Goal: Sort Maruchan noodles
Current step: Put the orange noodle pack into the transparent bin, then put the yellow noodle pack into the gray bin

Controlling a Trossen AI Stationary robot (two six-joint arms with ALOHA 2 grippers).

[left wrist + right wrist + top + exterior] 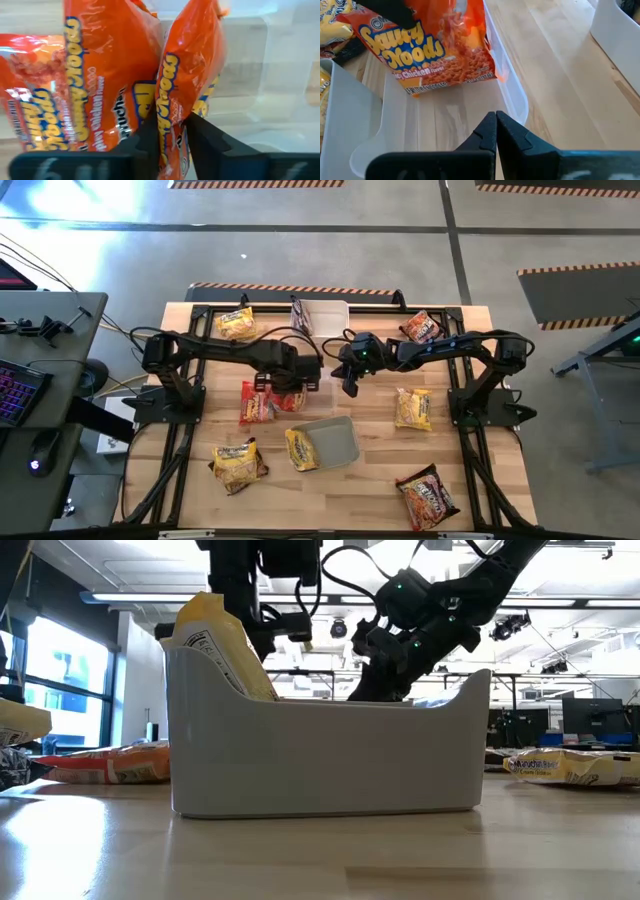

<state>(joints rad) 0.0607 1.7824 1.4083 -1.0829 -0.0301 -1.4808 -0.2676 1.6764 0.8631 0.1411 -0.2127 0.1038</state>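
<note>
A: Where's the red packet (187, 75)?

B: Centre frame, pinched narrowly in the left gripper (170, 132) over a clear tub (512, 100).

A: And the right gripper (496, 125)?

B: Closed, empty, beside it.

A: Risk?

B: Loosening early, the packet could tip over the rim.

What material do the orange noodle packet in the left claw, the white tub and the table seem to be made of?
Orange packet: thin glossy plastic film, by its creases and highlights.
White tub: likely smooth, slightly translucent moulded plastic, with rounded corners and a soft sheen.
Table: pale wooden planks with visible seams; the finish looks lightly sealed, though I cannot be sure.
</note>
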